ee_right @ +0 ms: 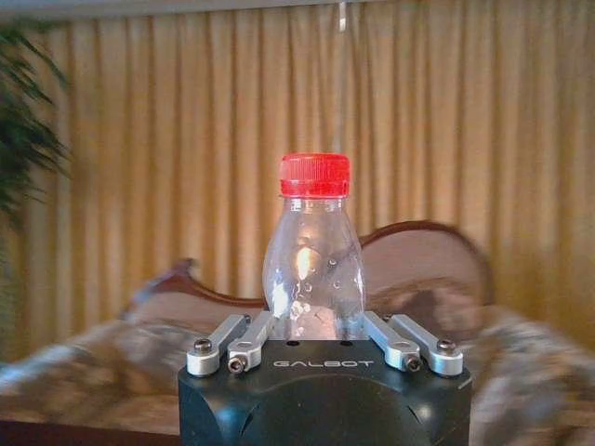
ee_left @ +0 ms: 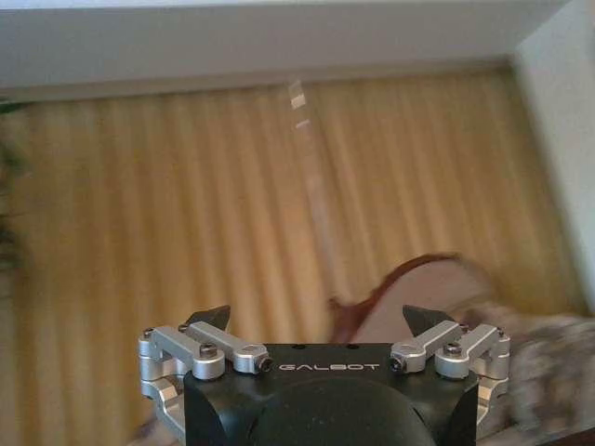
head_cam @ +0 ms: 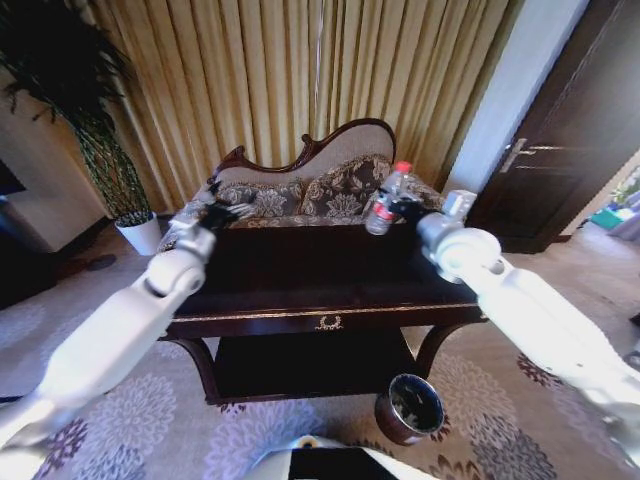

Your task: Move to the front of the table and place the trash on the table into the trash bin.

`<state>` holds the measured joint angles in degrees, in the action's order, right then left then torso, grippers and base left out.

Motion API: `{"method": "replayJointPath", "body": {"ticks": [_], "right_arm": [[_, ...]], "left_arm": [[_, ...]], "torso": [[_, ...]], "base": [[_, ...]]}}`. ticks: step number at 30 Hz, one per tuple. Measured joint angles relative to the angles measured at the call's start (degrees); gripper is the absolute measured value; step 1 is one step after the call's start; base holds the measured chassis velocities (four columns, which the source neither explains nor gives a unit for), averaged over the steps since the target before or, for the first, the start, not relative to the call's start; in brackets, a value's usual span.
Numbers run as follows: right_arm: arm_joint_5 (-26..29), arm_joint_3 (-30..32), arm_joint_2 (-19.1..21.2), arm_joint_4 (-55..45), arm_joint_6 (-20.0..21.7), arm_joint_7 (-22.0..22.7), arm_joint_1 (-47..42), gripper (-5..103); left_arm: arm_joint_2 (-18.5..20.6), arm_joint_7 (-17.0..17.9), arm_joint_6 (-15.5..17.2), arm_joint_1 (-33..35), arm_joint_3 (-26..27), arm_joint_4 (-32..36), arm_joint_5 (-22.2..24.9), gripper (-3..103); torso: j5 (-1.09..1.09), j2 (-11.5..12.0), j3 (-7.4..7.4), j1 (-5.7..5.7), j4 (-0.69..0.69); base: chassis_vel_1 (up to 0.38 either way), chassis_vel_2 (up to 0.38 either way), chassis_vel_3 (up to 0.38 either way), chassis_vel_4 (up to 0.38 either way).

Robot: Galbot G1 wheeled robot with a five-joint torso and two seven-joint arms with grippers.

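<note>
The trash bin (head_cam: 410, 408) stands on the carpet by the table's right front leg. Above the tabletop (head_cam: 320, 275), my right gripper (head_cam: 400, 208) has its jaws closed on the bottle (head_cam: 385, 199), upright; my left gripper (head_cam: 225, 212) hovers, jaws apart. Behind: sofa (head_cam: 320, 185), curtains (head_cam: 300, 70).

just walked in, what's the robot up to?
It's at the front of the table, clearing trash. The right pincer is shut on the plastic bottle, red cap up, held above the table's far right side. The left pincer is open and empty, raised over the table's left side. The trash bin stands on the carpet at the table's front right, nothing dropped in yet as far as I can tell.
</note>
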<state>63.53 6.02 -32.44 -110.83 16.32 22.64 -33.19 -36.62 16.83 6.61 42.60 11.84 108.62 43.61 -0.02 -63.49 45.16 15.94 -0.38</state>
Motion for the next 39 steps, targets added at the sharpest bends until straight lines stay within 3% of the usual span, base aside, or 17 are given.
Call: {"method": "replayJointPath", "body": {"ticks": [2,4,12,15,16,18,19,21,22,24,29,39], "right_arm": [[-0.72,0.59,0.42,-0.08,0.0,0.33,-0.86,25],[-4.48,4.53,1.86,-0.6,-0.33,2.11,-6.52,25],[-7.22,15.73,2.62,-1.93,-1.1,3.44,-18.73,25],[-7.75,20.92,2.49,-1.7,-1.11,5.37,-22.66,25],[-7.75,20.92,2.49,-1.7,-1.11,5.37,-22.66,25],[-8.91,23.12,2.4,-1.8,-1.11,5.66,-25.15,25],[-8.91,23.12,2.4,-1.8,-1.11,5.66,-25.15,25],[-10.23,25.55,1.9,-3.05,-1.2,5.69,-28.74,25],[-10.23,25.55,1.9,-3.05,-1.2,5.69,-28.74,25],[-10.63,28.47,1.11,-5.13,-1.24,5.77,-32.78,25],[-12.5,33.28,-0.65,-7.79,-1.25,5.76,-38.96,25],[-14.71,39.5,-3.97,-14.84,-0.59,5.35,-49.27,25]], "left_arm": [[0.31,0.21,0.05,0.61,0.86,0.05,0.31,100],[1.9,1.53,0.3,3.46,7.05,-0.74,2.36,100],[3.13,2.6,1.94,8.41,16.56,-3.86,6.05,100],[3.46,2.56,3.03,14.97,23.59,-4.27,6.48,100],[3.46,2.56,3.03,14.97,23.59,-4.27,6.48,100],[2.92,1.69,3.89,21.75,29.65,-2.97,6.52,100],[2.92,1.69,3.89,21.75,29.65,-2.97,6.52,100],[1.35,1.23,4.64,28.32,36.0,-0.61,6.55,100],[1.35,1.23,4.64,28.32,36.0,-0.61,6.55,100],[-0.56,1.0,4.96,34.57,41.4,2.41,6.74,100],[-2.12,0.97,4.98,38.58,44.41,5.07,6.64,100],[-2.59,1.58,4.98,41.15,44.42,9.6,6.32,100]], "torso": [[0.0,0.0,0.0,0.0,0.0],[0.03,0.0,0.0,-0.01,-0.03],[0.01,0.0,0.0,0.0,-0.05],[0.01,-0.01,0.0,-0.01,-0.03],[0.01,-0.01,0.0,-0.01,-0.03],[0.02,0.0,0.0,0.0,-0.03],[0.02,0.0,0.0,0.0,-0.03],[0.03,0.0,0.0,0.0,-0.01],[0.03,0.0,0.0,0.0,-0.01],[0.01,-0.01,0.0,0.0,-0.01],[0.03,-0.01,0.0,0.0,-0.04],[0.03,-0.01,0.0,0.0,-0.04]], "base": [[0.0,0.0,0.0,0.0],[0.0,0.0,0.0,0.0],[0.0,0.0,0.0,0.0],[0.0,0.0,0.0,0.0],[0.0,0.0,0.0,0.0],[0.0,0.0,0.0,0.0],[0.0,0.0,0.0,0.0],[0.0,0.0,0.0,0.0],[0.0,0.0,0.0,0.0],[0.0,0.0,0.0,0.0],[0.0,0.0,0.0,0.0],[0.0,0.0,0.0,0.0]]}}
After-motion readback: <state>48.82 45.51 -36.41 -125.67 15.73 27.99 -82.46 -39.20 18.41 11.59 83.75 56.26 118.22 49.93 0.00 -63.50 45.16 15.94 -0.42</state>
